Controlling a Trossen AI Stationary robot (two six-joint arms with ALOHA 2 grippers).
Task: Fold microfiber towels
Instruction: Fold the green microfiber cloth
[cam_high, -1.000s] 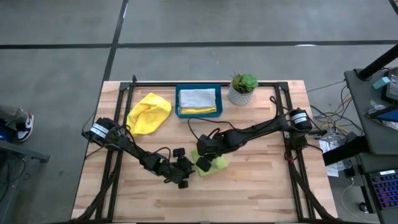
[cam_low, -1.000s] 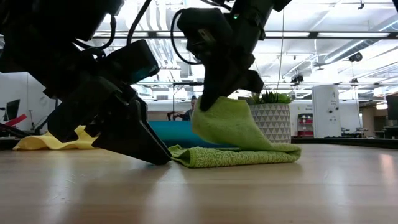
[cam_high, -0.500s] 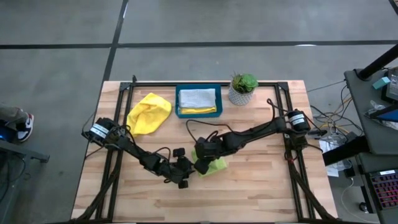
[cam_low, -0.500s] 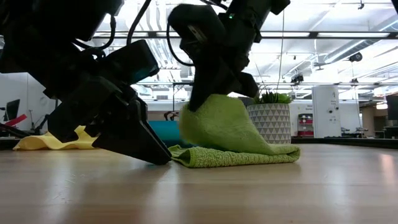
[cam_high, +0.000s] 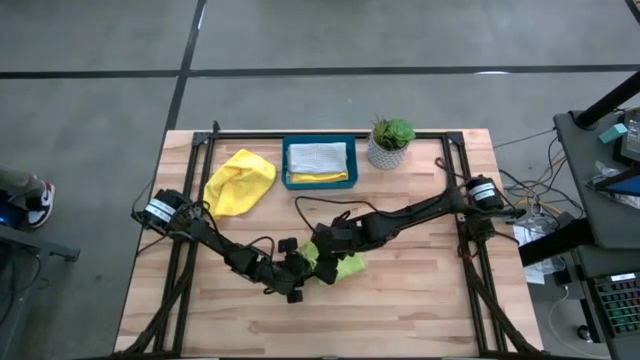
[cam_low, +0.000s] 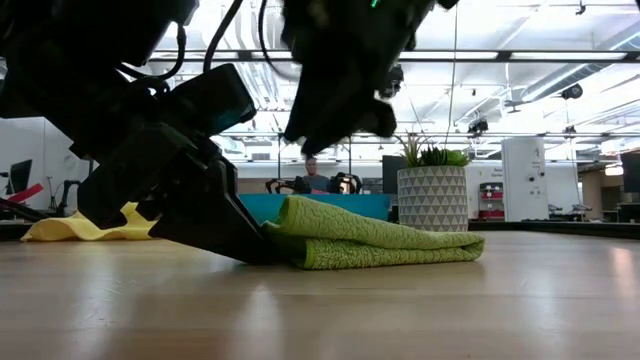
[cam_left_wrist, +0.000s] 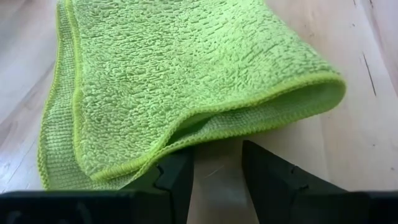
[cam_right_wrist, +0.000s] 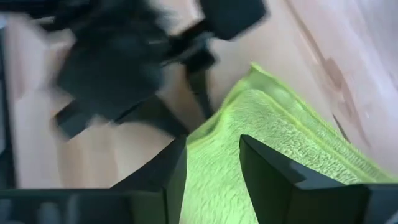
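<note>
High view: lime green towel (cam_high: 343, 266) lies folded on the table (cam_high: 420, 310), toward the front edge from the teal tray (cam_high: 318, 181), right between the two grippers. The left gripper (cam_high: 297, 272) sits at the towel's edge on the side away from the plant pot (cam_high: 388, 150), probably pinning that edge so the fold doesn't slide; the right gripper (cam_high: 322, 252) hangs over the tray-side part of the towel. A yellow towel (cam_high: 240, 181) lies crumpled just beside the tray, unfolded; inside the tray a grey towel (cam_high: 317, 158) and a yellow one (cam_high: 320, 176) look already folded. Bare wood from the lime towel out to the front edge, so plenty of room there; toward the tray the arms crowd the space. Low view: lime towel (cam_low: 370, 238) is doubled over, top layer resting on the bottom one with a rounded fold. Left gripper (cam_low: 235, 240) has its tips down on the wood touching the towel's edge; right gripper (cam_low: 335, 120) is up clear of the cloth, gap visible under it, holding nothing. Left wrist view: left fingers (cam_left_wrist: 177, 180) stand partly apart right at the towel's (cam_left_wrist: 180, 74) hem, layered edges just past the tips; hard to say if a layer is caught between them, looks like not. Right wrist view: right fingers (cam_right_wrist: 273, 174) are parted, empty, with the towel (cam_right_wrist: 273, 137) below, stacked hems lined up fairly well, one corner pointing at the left gripper (cam_right_wrist: 155, 81).
</note>
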